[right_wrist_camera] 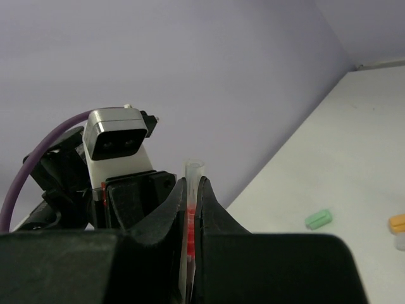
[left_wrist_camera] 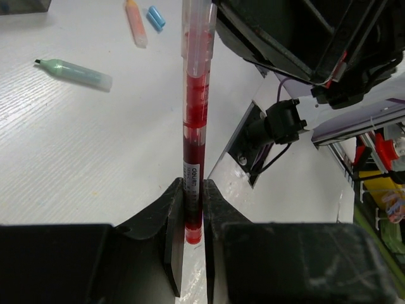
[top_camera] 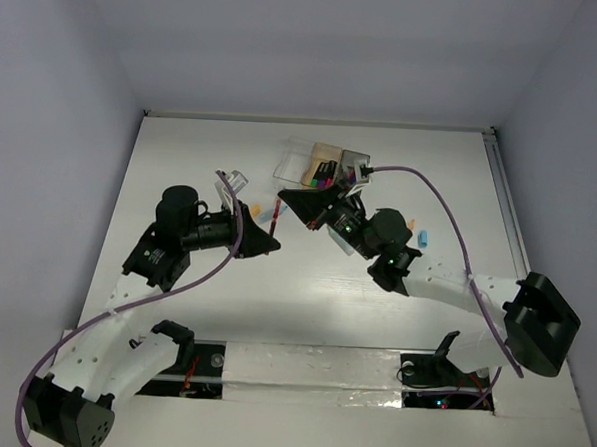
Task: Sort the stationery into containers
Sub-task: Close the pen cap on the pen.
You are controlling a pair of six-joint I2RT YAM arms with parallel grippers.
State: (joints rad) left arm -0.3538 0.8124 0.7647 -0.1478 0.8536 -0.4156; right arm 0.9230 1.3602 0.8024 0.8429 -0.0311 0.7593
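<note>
Status: sorting partly done, by my reading.

Bench point(top_camera: 202, 148): white, with both arms reaching to mid-bench.

Containers: 3 boxes in a row at 12 o'clock from bench centre in the top view: clear box point(top_camera: 294, 161), tan-orange box point(top_camera: 325, 155), dark grey box point(top_camera: 357, 161). Pink, green and dark markers show inside the row. Which box holds which cannot be told, as the right arm covers the near walls.

Left tool point(left_wrist_camera: 192, 190): narrow, clamped on the lower end of the red pen point(left_wrist_camera: 196, 95).

Right tool point(right_wrist_camera: 192, 187): also narrow, its fingers pinching the same pen near its clear end. The pen sits between the 2 tools, off the bench, at 7 o'clock from the boxes. Judgement: a handover or a cap pull; the frames do not settle which. This pen is not yet binned.

Loose on the bench, so left to do:
- green marker point(left_wrist_camera: 76, 71), lying flat at 10 o'clock from the pen in the left wrist view
- orange piece point(left_wrist_camera: 135, 22) and light-blue piece point(left_wrist_camera: 155, 17), just beside each other at 11 o'clock
- short green piece point(right_wrist_camera: 318, 218), at 3 o'clock from the right tool in its own view

Estimate: at least 5 items outstanding, counting the pen. Items hidden under the arms are uncounted.
</note>
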